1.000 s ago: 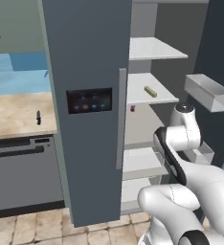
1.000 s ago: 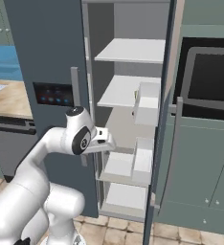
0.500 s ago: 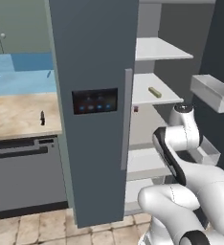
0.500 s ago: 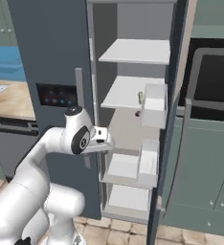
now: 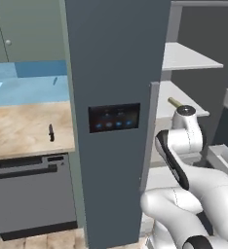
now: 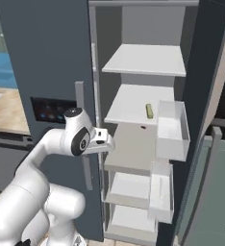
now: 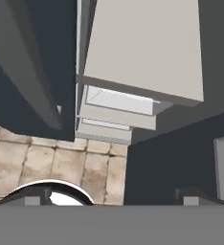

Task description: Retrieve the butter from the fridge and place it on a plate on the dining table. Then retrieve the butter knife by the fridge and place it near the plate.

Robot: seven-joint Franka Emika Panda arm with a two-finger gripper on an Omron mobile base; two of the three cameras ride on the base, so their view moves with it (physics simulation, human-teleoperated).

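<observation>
The fridge (image 5: 111, 58) stands with its left door shut and its right half open, white shelves showing (image 6: 143, 60). The butter (image 6: 149, 110), a small olive-yellow stick, lies on the second shelf near its right edge; the left base view shows the butter (image 5: 174, 102) just past the door's edge. My gripper (image 7: 113, 196) is open with nothing between its fingers. It points down past the lower shelves at the floor, in front of the open half, below and left of the butter. The butter knife (image 5: 51, 132) lies dark on the beige counter left of the fridge.
The open right fridge door carries white bins (image 6: 171, 125) close beside the butter's shelf. A vertical bar handle (image 6: 79, 103) runs down the shut door next to my arm. A grey dishwasher sits under the counter (image 5: 18, 131). Beige floor tiles (image 7: 47, 158) lie below.
The whole picture has shifted and the fridge looks bigger and nearer, so the base has driven closer. The arm keeps its pose and the gripper stays open.
</observation>
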